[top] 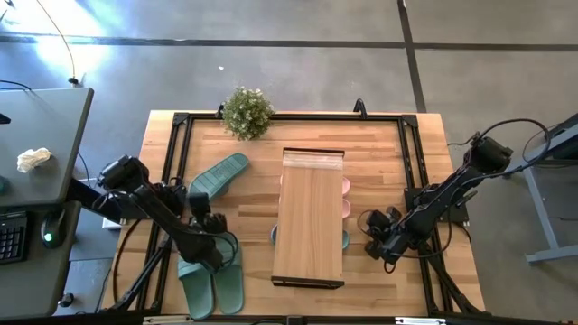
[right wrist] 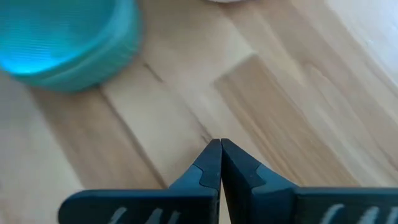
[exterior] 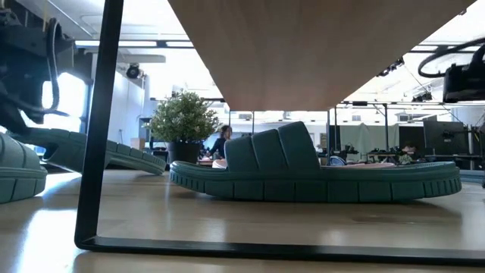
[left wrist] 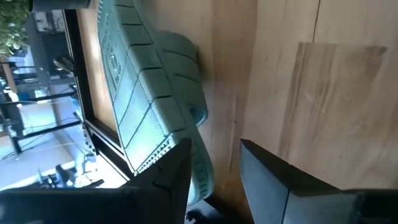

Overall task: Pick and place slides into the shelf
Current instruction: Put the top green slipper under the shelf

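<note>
Green slide (left wrist: 149, 93) below left gripper (left wrist: 214, 168) fingers

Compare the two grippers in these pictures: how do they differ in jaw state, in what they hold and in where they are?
The left gripper has its jaws parted, empty above a green slide left of the shelf. The right gripper has its jaws shut on nothing, above bare table right of the shelf. Both are dark and two-fingered.

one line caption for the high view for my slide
Left gripper above green slides beside the shelf; right gripper waits, shut.
</note>
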Action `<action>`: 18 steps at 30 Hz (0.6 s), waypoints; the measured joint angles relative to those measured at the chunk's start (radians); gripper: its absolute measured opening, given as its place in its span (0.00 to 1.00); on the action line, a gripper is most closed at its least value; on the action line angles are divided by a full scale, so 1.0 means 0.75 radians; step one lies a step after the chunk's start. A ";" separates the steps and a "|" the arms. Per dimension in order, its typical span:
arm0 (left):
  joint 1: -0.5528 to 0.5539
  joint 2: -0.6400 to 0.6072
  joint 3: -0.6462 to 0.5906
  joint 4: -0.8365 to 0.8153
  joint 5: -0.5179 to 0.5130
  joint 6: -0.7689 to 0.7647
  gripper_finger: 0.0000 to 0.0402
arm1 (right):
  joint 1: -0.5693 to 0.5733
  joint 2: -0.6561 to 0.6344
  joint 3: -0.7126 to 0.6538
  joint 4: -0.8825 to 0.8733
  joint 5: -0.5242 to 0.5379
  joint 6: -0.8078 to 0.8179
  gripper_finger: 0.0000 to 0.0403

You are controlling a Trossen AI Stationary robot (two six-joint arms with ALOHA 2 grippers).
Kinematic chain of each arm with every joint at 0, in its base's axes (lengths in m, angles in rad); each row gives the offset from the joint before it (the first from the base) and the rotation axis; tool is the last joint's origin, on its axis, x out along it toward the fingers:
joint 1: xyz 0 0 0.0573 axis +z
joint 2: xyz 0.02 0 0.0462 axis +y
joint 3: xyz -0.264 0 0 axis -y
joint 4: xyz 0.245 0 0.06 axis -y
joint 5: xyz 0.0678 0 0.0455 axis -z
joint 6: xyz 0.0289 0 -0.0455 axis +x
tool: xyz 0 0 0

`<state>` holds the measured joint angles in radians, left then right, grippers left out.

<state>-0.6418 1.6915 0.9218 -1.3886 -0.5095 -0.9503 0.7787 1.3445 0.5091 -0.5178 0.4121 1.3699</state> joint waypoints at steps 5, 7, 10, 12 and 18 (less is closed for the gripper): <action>0.000 0.088 0.000 0.017 0.044 0.002 0.30 | -0.001 0.000 0.000 -0.056 -0.081 0.087 0.00; 0.000 0.112 0.000 0.000 0.055 0.001 0.30 | -0.001 0.000 0.000 -0.056 -0.094 0.123 0.01; 0.000 0.133 0.000 -0.030 0.056 -0.020 0.30 | -0.001 0.000 0.000 -0.055 -0.096 0.153 0.04; 0.000 0.144 0.000 -0.052 0.055 -0.075 0.30 | -0.001 0.000 0.001 -0.053 -0.093 0.150 0.08; 0.000 0.153 -0.001 -0.001 0.061 -0.151 0.30 | 0.001 0.000 0.002 -0.070 -0.102 0.118 0.19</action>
<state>-0.6418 1.8065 0.9210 -1.3890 -0.4640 -1.0631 0.7792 1.3445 0.5106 -0.5705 0.3359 1.4582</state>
